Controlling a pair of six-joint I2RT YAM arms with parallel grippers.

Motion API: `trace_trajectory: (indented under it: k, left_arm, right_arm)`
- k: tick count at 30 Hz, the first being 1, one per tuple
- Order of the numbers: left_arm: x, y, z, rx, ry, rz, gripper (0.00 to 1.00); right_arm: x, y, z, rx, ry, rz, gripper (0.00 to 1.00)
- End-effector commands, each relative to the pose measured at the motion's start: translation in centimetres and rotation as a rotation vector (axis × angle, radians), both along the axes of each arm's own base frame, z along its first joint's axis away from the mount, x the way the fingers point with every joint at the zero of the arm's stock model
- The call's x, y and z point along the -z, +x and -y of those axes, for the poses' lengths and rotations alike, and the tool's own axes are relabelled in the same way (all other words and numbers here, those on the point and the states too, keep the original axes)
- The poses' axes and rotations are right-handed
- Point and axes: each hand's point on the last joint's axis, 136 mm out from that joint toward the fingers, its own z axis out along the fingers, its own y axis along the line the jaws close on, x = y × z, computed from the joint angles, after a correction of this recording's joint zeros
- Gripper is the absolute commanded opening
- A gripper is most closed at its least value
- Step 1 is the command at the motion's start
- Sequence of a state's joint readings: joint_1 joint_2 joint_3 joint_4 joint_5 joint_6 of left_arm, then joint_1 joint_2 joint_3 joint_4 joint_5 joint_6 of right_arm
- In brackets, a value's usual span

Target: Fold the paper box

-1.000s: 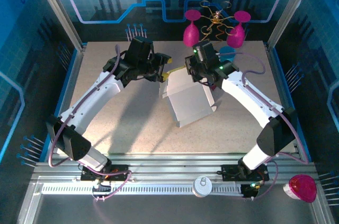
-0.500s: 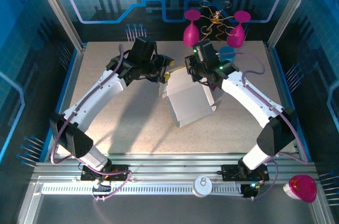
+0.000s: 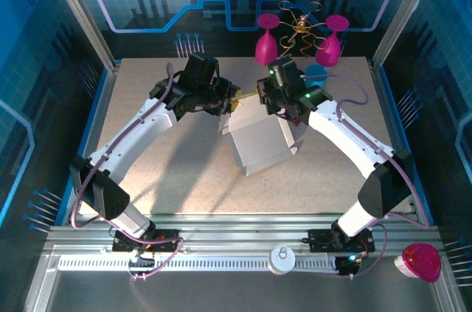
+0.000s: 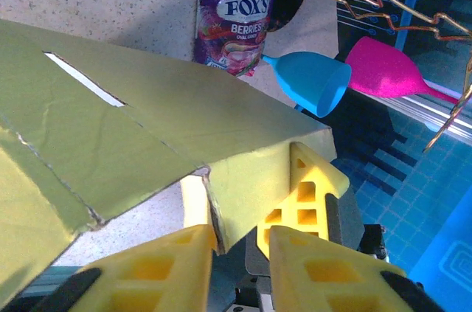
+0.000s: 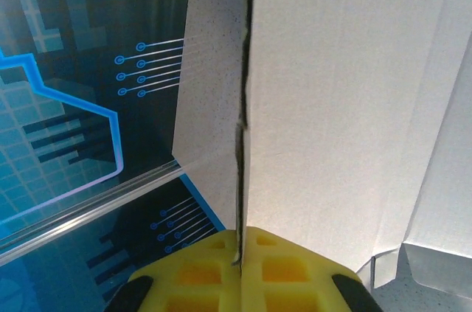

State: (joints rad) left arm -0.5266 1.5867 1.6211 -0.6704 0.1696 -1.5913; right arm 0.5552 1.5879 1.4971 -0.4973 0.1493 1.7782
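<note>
Paper box (image 3: pixel 258 139): R gripper (image 5: pixel 240 271) is clamping its wall edge; my L gripper (image 4: pixel 243 216) is straddling a flap, grip unclear. Snack packet (image 4: pixel 236 17) & blue cup (image 4: pixel 310 80) are sitting at 1 o'clock.

the left arm (image 3: pixel 129 139) and the right arm (image 3: pixel 350 135) look alike: long white tube links, smooth and rounded, joined by boxy black elbow housings (image 3: pixel 99 198) and black wrist blocks. a thin purple cable (image 3: pixel 71 212) loops loosely along each arm. each arm rises from a small black base (image 3: pixel 144 238) with short wires around it. small green lights (image 3: pixel 306 94) glow on the right wrist.

the left gripper (image 4: pixel 240 253) has yellow plastic fingers (image 4: pixel 166 271) moulded with square waffle-like recesses, black at their roots, on a dark grey body. the right gripper (image 5: pixel 240 260) has the same yellow gridded fingers (image 5: pixel 195 271) with rounded black corners.
</note>
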Motion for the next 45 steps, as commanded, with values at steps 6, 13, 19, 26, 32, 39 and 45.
trace_trajectory:
  k: [6, 13, 19, 26, 32, 39, 45]
  left_arm:
    - [0.4, -0.1, -0.9, -0.009, 0.022, 0.013, 0.12]
    - [0.9, -0.2, -2.4, -0.031, 0.053, 0.012, 0.0]
    - [1.7, -0.1, -3.4, -0.04, 0.026, 0.013, 0.0]
    - [3.0, 0.0, -4.1, -0.048, 0.009, -0.002, 0.0]
    - [3.7, 0.0, -4.8, -0.054, 0.012, -0.015, 0.0]
    - [4.4, 0.0, -5.6, -0.064, 0.014, -0.025, 0.0]
    - [4.9, 0.1, -5.8, -0.062, 0.014, -0.037, 0.0]
  right_arm:
    - [-1.3, -0.6, 0.1, 0.008, 0.035, 0.024, 0.0]
    - [-1.1, -0.7, 0.1, -0.004, 0.036, 0.027, 0.16]
    - [-0.1, -0.6, -0.9, -0.073, 0.15, 0.071, 0.4]
    - [1.6, 0.1, -2.8, -0.111, 0.257, 0.123, 0.4]
    - [1.3, 2.7, -3.6, -0.11, 0.317, 0.211, 0.4]
    - [3.9, 2.5, -3.8, -0.107, 0.331, 0.152, 0.34]
    - [4.8, 3.2, -3.5, -0.104, 0.32, 0.15, 0.31]
